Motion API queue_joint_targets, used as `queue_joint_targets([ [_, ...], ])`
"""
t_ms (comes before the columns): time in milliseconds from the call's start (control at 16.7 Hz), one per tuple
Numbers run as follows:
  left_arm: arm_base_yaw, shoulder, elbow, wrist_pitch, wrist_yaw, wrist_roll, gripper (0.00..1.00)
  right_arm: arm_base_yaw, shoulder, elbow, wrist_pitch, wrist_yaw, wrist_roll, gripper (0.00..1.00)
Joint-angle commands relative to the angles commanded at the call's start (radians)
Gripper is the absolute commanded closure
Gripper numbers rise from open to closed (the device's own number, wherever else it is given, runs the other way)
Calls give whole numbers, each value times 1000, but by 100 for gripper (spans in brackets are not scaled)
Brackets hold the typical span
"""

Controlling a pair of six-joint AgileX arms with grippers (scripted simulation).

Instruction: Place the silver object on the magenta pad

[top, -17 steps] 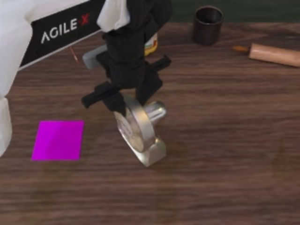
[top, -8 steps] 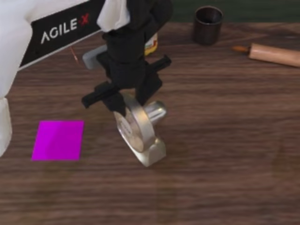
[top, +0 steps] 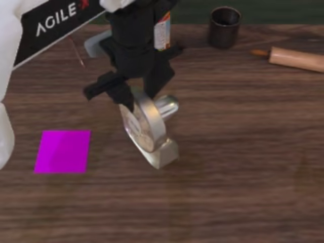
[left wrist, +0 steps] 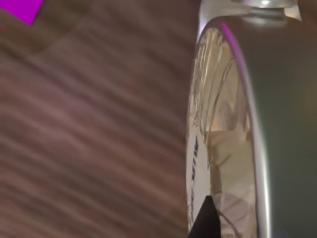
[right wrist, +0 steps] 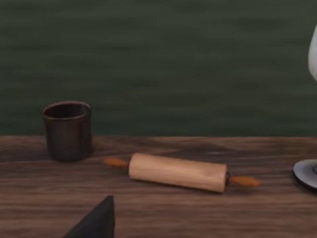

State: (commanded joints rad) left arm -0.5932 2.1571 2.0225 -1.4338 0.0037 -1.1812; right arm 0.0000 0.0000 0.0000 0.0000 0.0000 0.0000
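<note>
Top view: left gripper [top: 135, 104] comes down from above onto the upper rim of the silver object [top: 147, 132], fingers clamped across the thick disc, one on each face. Disc stands on edge, tilted, speckled face toward the table's left, short knob sticking out to the right just beside the right-hand finger, squared base at the low end toward the table's near edge. Can't tell if the base touches the wood or hangs just above it. Magenta pad [top: 63, 151] lies flat well to the left of the object, apart from it. Left wrist view: disc rim [left wrist: 225, 134] fills the right of the frame close up, dark fingertip [left wrist: 205, 220] against it, corner of the pad [left wrist: 20, 8] far off. Dark cup [top: 224, 26] and rolling pin [top: 296, 58] sit at the far right. Right wrist view: only a dark fingertip [right wrist: 96, 223] shows, so its opening can't be told.
</note>
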Motion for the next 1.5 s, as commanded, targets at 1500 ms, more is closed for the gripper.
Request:
queue_joint_targets([
  [1500, 416, -364, -415, 59, -5, -576, 100, 0, 0, 0, 0, 0, 0, 0],
])
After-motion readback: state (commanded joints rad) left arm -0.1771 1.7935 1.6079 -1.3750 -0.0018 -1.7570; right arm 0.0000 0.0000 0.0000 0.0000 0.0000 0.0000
